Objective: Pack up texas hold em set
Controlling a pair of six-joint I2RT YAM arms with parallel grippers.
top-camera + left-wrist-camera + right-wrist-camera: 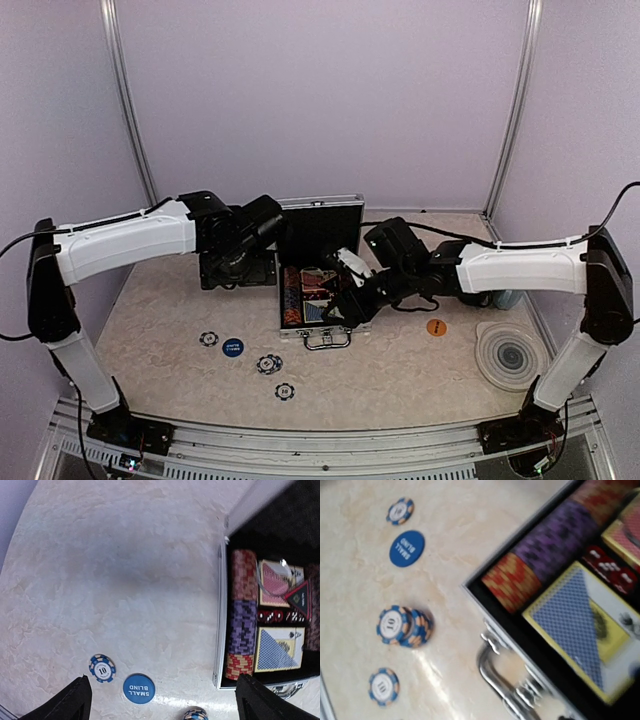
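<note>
The texas hold em set's silver case (313,300) lies open at the table's middle, its lid (320,222) upright. Inside are rows of red and purple chips (243,615), a red deck (276,582), a blue deck (276,650), red dice (274,616) and a black triangle (300,597). Loose on the table left of the case are blue chips (208,339), a small chip stack (269,364), one more chip (285,390) and a blue SMALL BLIND button (138,688). An orange button (436,327) lies right of the case. My left gripper (165,705) hangs open above the table beside the case. My right gripper (346,304) hovers over the case's front right; its fingers do not show.
A round grey ringed coaster (510,355) lies at the right front. A pale-blue mug (506,298) peeks out behind the right arm. The case's metal handle (506,681) sticks out toward the near edge. Purple walls enclose the table at the back and sides.
</note>
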